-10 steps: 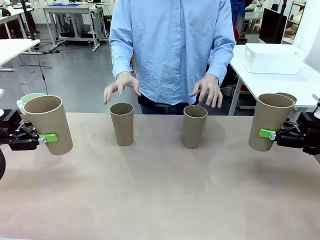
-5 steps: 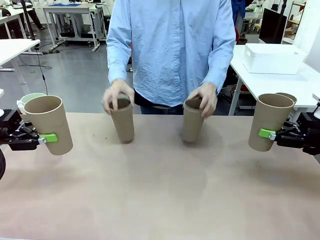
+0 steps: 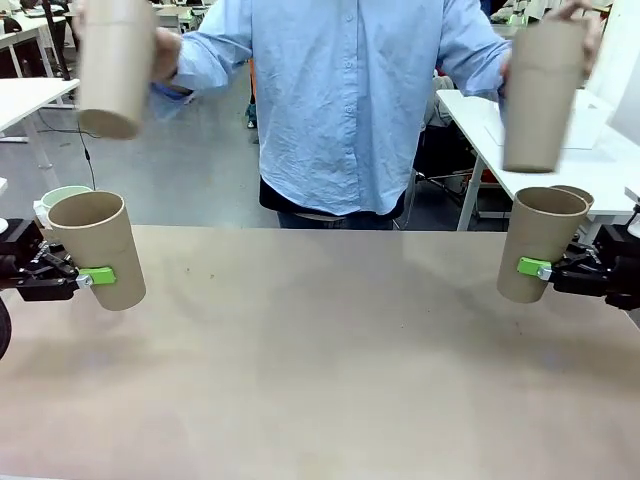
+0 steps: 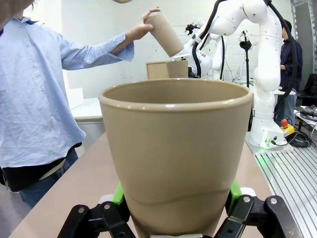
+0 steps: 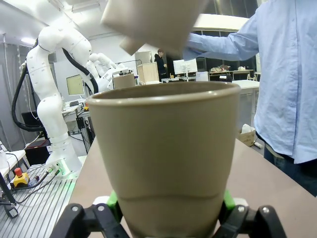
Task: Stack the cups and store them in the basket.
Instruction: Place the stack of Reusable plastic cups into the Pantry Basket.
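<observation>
My left gripper (image 3: 88, 276) is shut on a kraft-brown cup (image 3: 96, 248) held a little above the table's left edge; in the left wrist view that cup (image 4: 176, 148) sits between the green pads (image 4: 119, 194). At the right edge, my right gripper (image 3: 542, 268) is shut on another brown cup (image 3: 540, 242), seen close in the right wrist view (image 5: 163, 148). The person holds two more brown cups high, one (image 3: 115, 65) above my left cup and one (image 3: 543, 95) above my right cup. A mint-green cup (image 3: 62, 197) stands behind my left cup. The white basket (image 3: 592, 125) sits on the side table at far right.
The tan table (image 3: 320, 360) stretches between my arms. A further brown cup rim (image 3: 578, 192) peeks out behind my right cup. The person stands at the far edge with arms spread. White desks and other lab furniture fill the background.
The person took hold of the two cups standing mid-table and lifted them up and outward, over the cups I hold. Neither arm moved.
</observation>
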Robot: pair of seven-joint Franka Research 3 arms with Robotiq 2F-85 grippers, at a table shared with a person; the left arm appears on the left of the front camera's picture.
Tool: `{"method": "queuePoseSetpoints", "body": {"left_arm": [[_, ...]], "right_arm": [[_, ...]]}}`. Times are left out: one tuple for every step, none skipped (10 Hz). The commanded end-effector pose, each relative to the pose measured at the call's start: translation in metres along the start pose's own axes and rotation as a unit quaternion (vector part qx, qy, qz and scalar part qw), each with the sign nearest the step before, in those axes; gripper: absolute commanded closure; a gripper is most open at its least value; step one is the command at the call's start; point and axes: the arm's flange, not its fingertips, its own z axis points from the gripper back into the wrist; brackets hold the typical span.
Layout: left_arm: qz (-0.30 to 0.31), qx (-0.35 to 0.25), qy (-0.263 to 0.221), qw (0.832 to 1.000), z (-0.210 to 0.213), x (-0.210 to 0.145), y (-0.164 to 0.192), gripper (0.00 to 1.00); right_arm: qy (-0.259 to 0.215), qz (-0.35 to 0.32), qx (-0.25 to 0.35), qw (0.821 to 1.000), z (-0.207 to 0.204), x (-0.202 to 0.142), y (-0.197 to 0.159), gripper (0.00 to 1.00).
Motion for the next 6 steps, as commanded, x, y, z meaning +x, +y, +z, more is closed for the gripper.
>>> {"method": "queuePoseSetpoints", "body": {"left_arm": [[0.002,0.003,-0.002,1.0,-0.0024,0.0034,0.0008,0.15],[0.002,0.003,-0.002,1.0,-0.0024,0.0034,0.0008,0.15],[0.002,0.003,-0.002,1.0,-0.0024,0.0034,0.0008,0.15],[0.002,0.003,-0.002,1.0,-0.0024,0.0034,0.0008,0.15],[0.002,0.003,-0.002,1.0,-0.0024,0.0034,0.0008,0.15],[0.002,0.003,-0.002,1.0,-0.0024,0.0034,0.0008,0.15]], "right_arm": [[-0.002,0.0,-0.004,1.0,-0.0034,0.003,-0.0012,0.16],[-0.002,0.0,-0.004,1.0,-0.0034,0.003,-0.0012,0.16],[-0.002,0.0,-0.004,1.0,-0.0034,0.003,-0.0012,0.16],[-0.002,0.0,-0.004,1.0,-0.0034,0.003,-0.0012,0.16],[-0.002,0.0,-0.004,1.0,-0.0034,0.003,-0.0012,0.16],[-0.002,0.0,-0.004,1.0,-0.0034,0.003,-0.0012,0.16]]}}
